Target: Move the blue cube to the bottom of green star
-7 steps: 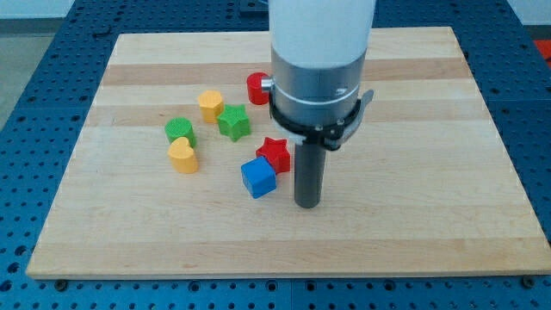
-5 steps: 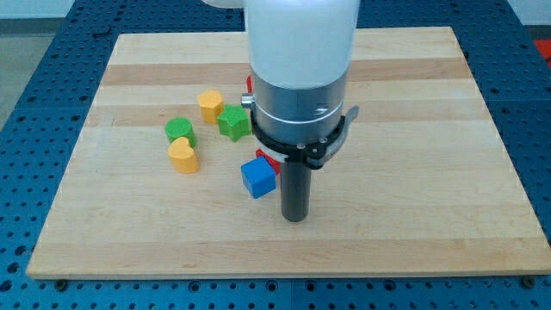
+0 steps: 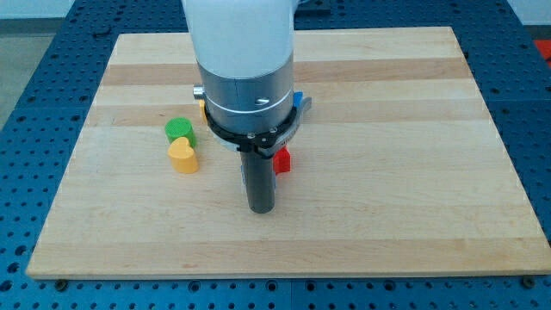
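- Three blocks showed plainly on the table (image 3: pixel 413 129); most of the rest lay behind the arm's broad white and grey body (image 3: pixel 245 77), which filled the upper middle of the view.
- My tip (image 3: pixel 261 209) stood on the wood a little toward the view's bottom from the centre, with no block touching the side of it that could be seen.
- As for the end effector, it was only the bare dark rod (image 3: pixel 260 176), with no jaws to clench, and it grasped nothing.
- The red block (image 3: pixel 281 160) peeked out just beside the rod, on the view's right and a bit above my tip; its shape could not be made out.
- The yellow heart (image 3: pixel 182 156) lay well apart from my tip, toward the view's left.
- The green block (image 3: pixel 179 130), rounded in outline, sat just above the yellow heart, the two near each other or touching.
- A yellow sliver (image 3: pixel 200 107) showed at the left edge of the arm's grey collar, too little to name a shape.
- The blue cube lay right behind the rod, just above my tip in the view, its edges showing on both sides, and the green star was out of sight, so I could not tell where the cube lay relative to the star.
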Controlling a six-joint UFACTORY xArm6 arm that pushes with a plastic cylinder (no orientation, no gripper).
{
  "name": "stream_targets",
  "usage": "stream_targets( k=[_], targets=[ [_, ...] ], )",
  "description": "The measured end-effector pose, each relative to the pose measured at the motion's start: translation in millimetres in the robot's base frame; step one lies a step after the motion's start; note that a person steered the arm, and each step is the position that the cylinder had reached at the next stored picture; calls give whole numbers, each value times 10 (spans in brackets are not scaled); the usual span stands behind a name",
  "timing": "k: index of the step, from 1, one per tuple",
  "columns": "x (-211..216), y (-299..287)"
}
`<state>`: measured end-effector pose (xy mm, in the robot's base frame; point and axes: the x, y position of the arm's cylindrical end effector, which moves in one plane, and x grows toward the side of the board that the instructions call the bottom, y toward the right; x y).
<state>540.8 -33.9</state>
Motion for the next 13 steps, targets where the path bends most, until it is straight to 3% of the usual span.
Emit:
stream_targets(
  k=[2,6,8,10,12,13],
  targets=[
    [-123,70],
    [-384,-385],
    [-199,-104],
    [-351,193],
    [-566,-118],
    [-564,-6]
  ],
)
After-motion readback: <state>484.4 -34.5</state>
